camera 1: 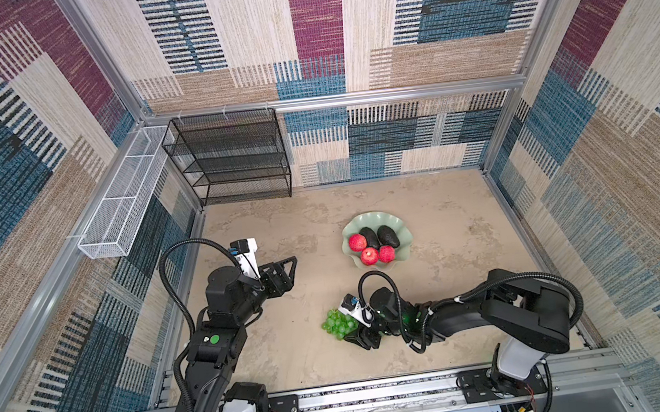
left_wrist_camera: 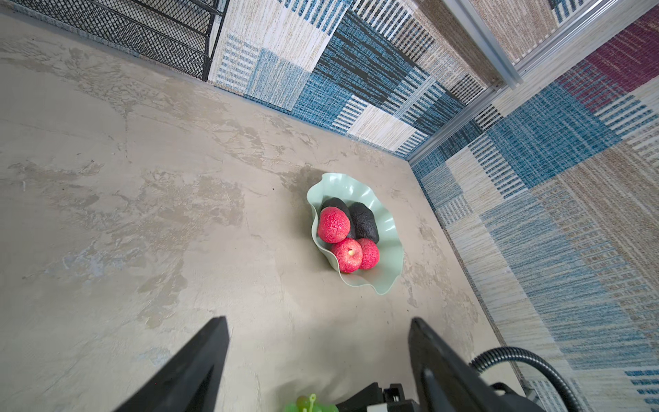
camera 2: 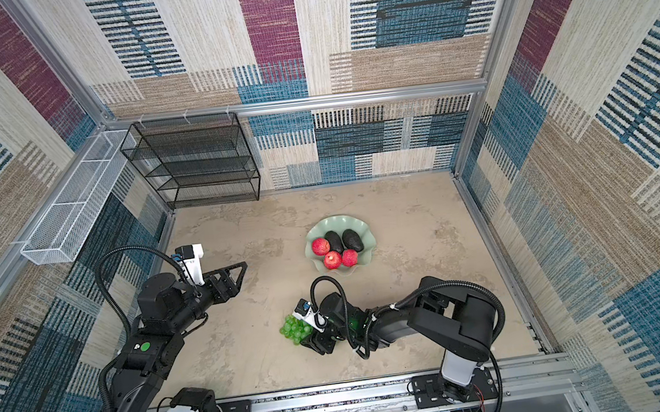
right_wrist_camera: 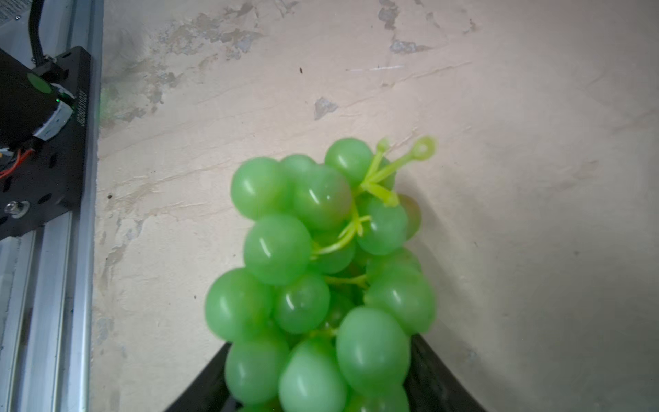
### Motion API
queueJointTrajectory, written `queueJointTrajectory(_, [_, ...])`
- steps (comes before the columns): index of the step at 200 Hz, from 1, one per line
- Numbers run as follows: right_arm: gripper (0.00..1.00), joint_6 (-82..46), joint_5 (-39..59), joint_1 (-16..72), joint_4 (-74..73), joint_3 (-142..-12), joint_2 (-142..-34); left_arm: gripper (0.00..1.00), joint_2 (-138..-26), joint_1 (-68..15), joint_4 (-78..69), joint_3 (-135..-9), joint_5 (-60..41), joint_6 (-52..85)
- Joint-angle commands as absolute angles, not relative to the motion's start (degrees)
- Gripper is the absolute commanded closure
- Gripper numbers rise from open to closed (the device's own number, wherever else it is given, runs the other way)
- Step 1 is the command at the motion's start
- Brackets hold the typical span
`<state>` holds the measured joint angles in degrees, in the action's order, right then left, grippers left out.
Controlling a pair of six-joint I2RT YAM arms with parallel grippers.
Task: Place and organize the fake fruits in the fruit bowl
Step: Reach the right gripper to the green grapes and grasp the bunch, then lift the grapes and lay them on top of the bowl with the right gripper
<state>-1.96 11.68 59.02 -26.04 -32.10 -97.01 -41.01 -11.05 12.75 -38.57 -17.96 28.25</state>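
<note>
The pale green fruit bowl (camera 1: 363,220) (camera 2: 330,223) (left_wrist_camera: 388,257) sits right of centre on the table. In it lie three red apples (camera 1: 369,256) (left_wrist_camera: 333,224) and two dark avocados (camera 1: 388,236) (left_wrist_camera: 363,221). The green grapes (camera 1: 336,325) (camera 2: 293,330) (right_wrist_camera: 321,267) are nearer the front, below the bowl. My right gripper (camera 1: 352,334) (right_wrist_camera: 321,342) is closing on the near end of the bunch, a black finger at each side. My left gripper (camera 1: 291,273) (left_wrist_camera: 318,321) hovers open and holds nothing, left of the bowl and pointing toward it.
A black wire mesh rack (camera 1: 231,159) stands against the back wall at the left. A white wire basket (camera 1: 122,195) hangs on the left wall. The arms' metal rail (camera 1: 381,389) runs along the front edge. Patterned walls close in three sides.
</note>
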Motion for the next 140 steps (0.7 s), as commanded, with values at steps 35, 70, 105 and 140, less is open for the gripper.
queueJointTrajectory(35, [0.62, -5.7, 4.0, 59.0, -28.6, -32.0, -92.5, 0.18, -40.8, -11.1, 12.9, -38.6, -16.5, 26.6])
queueJointTrajectory(70, [0.64, -6.8, 3.8, 56.9, -26.7, -32.2, -82.2, 0.18, -40.6, -11.1, 13.0, -38.6, -16.4, 26.5])
queueJointTrajectory(105, [0.64, -5.5, 4.7, 48.9, -20.4, -35.4, -72.5, 0.18, -40.8, -11.1, 12.1, -38.2, -16.4, 26.9])
queueJointTrajectory(140, [0.63, -2.0, 4.1, 38.8, -17.7, -39.3, -72.2, 0.18, -41.3, -11.1, 11.1, -38.1, -16.5, 27.3])
